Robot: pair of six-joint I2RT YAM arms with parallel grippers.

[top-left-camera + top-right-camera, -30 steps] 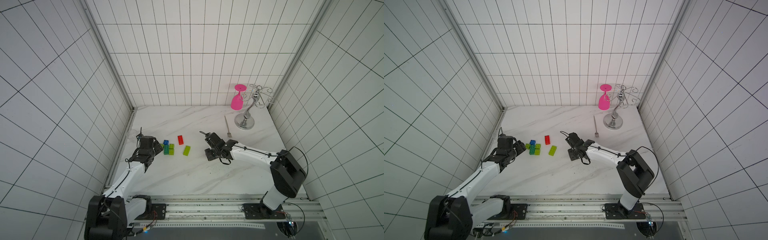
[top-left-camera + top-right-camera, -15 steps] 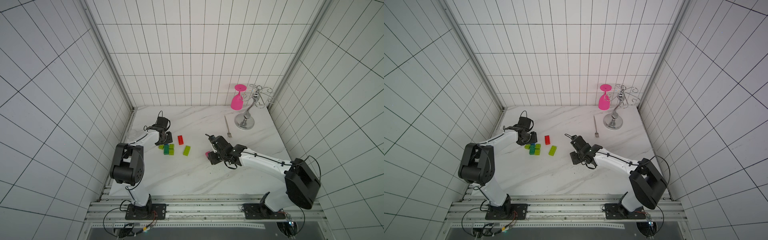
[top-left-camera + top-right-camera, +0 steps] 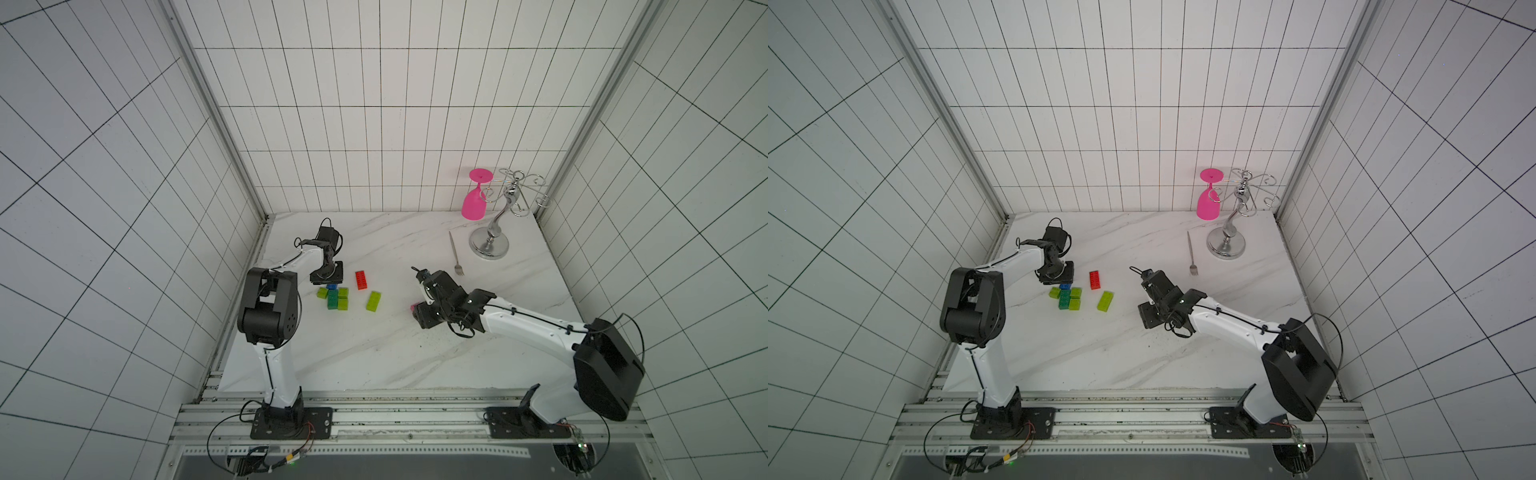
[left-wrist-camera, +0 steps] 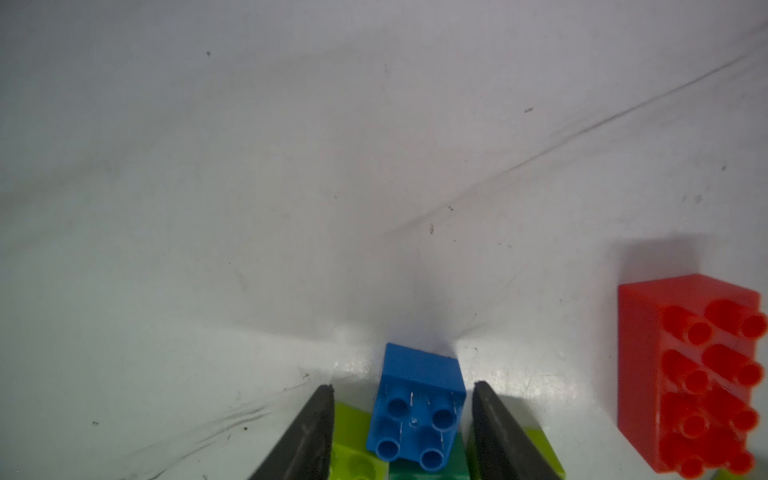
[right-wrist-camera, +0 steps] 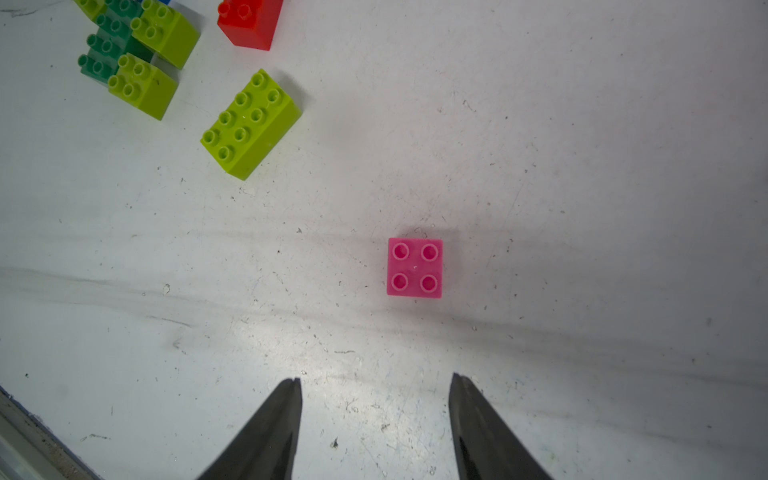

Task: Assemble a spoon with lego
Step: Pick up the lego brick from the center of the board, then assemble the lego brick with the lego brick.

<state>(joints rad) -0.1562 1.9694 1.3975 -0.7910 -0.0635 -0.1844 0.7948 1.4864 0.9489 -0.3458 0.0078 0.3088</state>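
Blue plastic four-stud brick (image 4: 415,411) is sitting against the unfinished spoon (image 3: 333,299) of lime and dark-green bricks, and we are straddling it with our left gripper (image 4: 403,384), jaws apart, slivers of gap showing. Our right gripper (image 5: 376,376) is hovering spread and empty near a pink square brick (image 5: 414,268), well apart from the spoon.

Bare tabletop (image 5: 582,208) around pink brick (image 5: 414,268); narrow gap between red brick (image 3: 361,280) and green cluster (image 3: 332,299).
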